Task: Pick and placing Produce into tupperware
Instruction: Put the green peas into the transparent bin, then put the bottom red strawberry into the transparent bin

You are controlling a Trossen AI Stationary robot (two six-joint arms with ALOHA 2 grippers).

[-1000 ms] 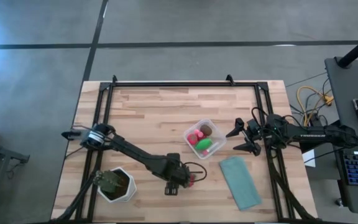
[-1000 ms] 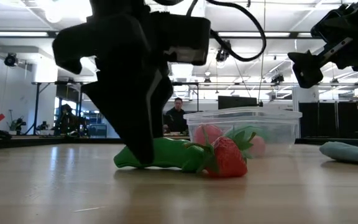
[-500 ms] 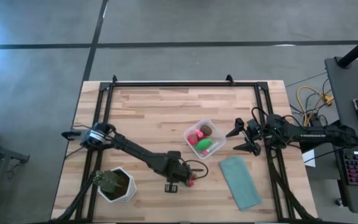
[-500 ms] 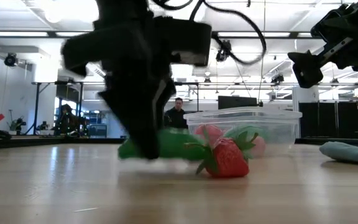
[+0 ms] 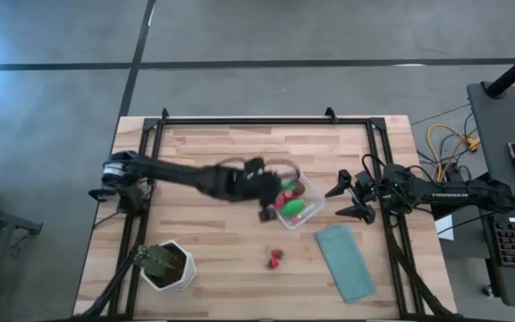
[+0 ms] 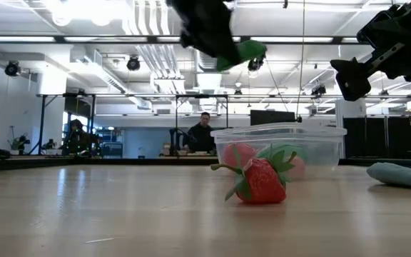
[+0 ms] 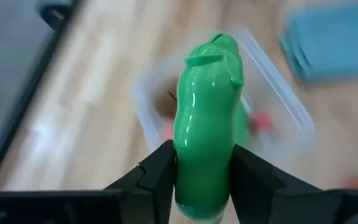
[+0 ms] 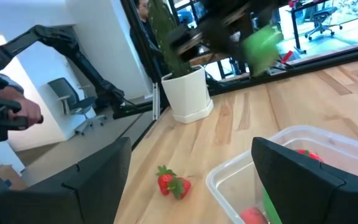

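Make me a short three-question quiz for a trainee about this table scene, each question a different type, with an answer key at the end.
1. True or false: the left gripper holds the glossy green elongated toy vegetable in the air near the clear squarish plastic container.
2. Multiple choice: where is the small red toy strawberry? A) inside the container B) on the wooden table, outside the container C) in the right gripper
3. Fill in: the flat teal cloth lies on the table beside the ____ arm.

Key: 1 true; 2 B; 3 right.
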